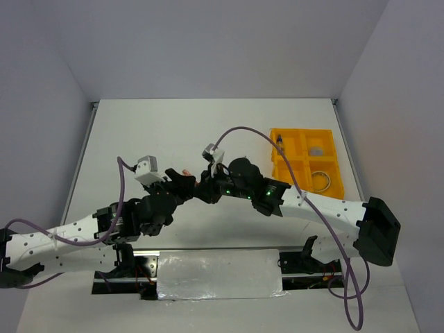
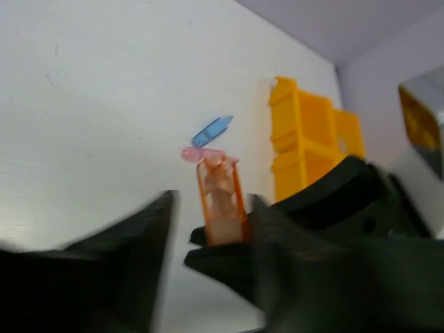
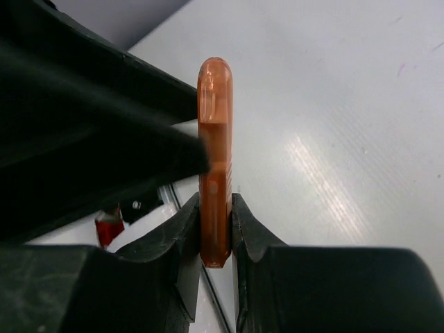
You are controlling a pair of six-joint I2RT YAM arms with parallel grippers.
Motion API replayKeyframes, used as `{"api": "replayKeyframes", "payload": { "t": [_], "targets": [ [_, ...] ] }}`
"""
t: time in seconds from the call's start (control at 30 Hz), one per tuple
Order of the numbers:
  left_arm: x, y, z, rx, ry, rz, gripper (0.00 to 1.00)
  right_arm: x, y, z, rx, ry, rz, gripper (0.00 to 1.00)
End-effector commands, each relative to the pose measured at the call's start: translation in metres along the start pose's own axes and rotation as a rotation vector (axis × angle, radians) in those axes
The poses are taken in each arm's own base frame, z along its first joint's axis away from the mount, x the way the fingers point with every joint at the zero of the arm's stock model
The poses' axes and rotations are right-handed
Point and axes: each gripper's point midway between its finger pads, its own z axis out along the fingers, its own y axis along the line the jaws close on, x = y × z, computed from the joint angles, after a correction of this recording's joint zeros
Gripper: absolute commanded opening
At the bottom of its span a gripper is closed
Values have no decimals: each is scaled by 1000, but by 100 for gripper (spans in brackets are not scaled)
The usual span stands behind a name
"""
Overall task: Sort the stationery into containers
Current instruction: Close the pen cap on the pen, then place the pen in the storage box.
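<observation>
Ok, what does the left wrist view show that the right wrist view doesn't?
Only the left wrist: the blue clip and pink clip lying on the table, with the yellow tray beyond them. Only the right wrist: the right tool shut on the lower end of the orange clip, seen edge-on. Both: that orange clip, upright, over the white table.

The site was a robotics lab cell: white table (image 1: 208, 132), plain white enclosure walls (image 1: 41, 104), two bolted arms (image 1: 326, 208).
</observation>
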Motion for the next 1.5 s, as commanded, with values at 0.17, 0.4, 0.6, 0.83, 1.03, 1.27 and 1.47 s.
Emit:
{"api": "replayKeyframes", "payload": {
  "t": [0.17,0.4,0.6,0.83,1.03,1.27,1.47],
  "targets": [
    [-84,-28,-30,-65,-74,148,99,-34,-30,-29,106,-273,36,0],
    [-116,-16,-49,-87,-60,251,99,33,-170,-118,644,-71,297,0],
    [-90,22,-63,-54,82,368,99,62,-260,-243,1159,-141,479,0],
    [-55,54,-60,-6,132,422,99,77,-292,-245,1196,-34,539,6],
    [-42,86,-55,-63,102,419,99,97,-293,-237,1171,-29,566,9],
    [-35,86,-51,-88,117,428,99,108,-299,-232,1169,7,593,23],
    [-31,86,-54,-86,151,434,99,104,-294,-233,1160,-14,601,69]
  ]
}}
